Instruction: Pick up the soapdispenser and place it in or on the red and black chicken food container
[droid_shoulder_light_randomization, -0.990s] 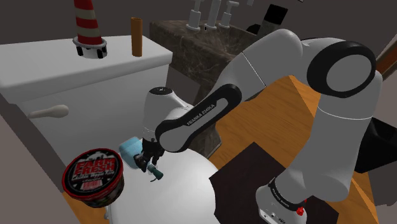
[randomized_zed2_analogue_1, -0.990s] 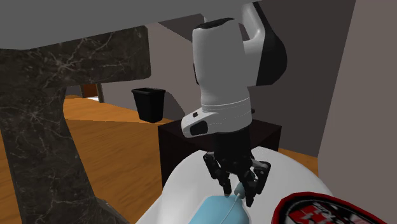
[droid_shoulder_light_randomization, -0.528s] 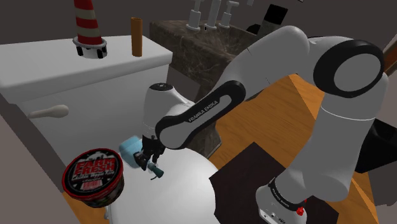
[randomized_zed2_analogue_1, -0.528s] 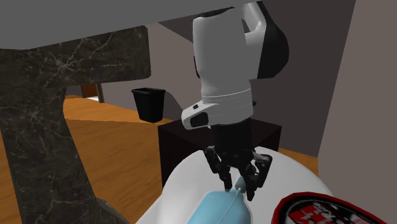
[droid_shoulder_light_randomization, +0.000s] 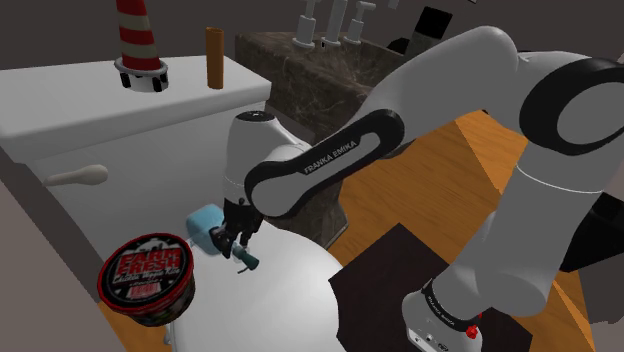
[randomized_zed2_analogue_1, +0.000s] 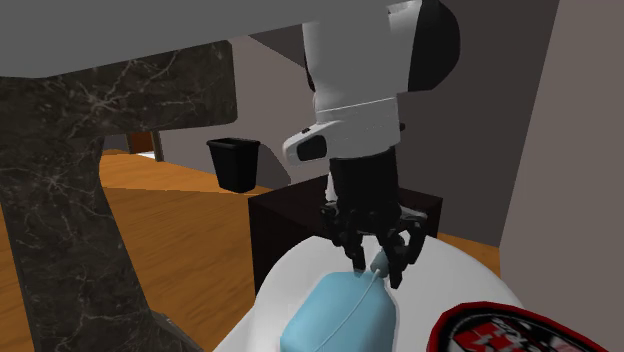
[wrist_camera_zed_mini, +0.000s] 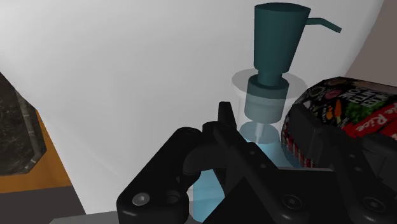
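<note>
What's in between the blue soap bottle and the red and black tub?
Nothing but a bare strip of the white surface lies between the soap bottle and the tub, as the shoulder view shows.

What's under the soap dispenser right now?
A white rounded surface lies under the soap dispenser, which the hand grips. The bottle's body covers its underside, so contact cannot be seen.

Dispenser (droid_shoulder_light_randomization: 204, 228) beside container (droid_shoulder_light_randomization: 146, 280) (perhaps touching)

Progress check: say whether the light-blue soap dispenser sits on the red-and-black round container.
No, the soap dispenser is beside the container.
</note>
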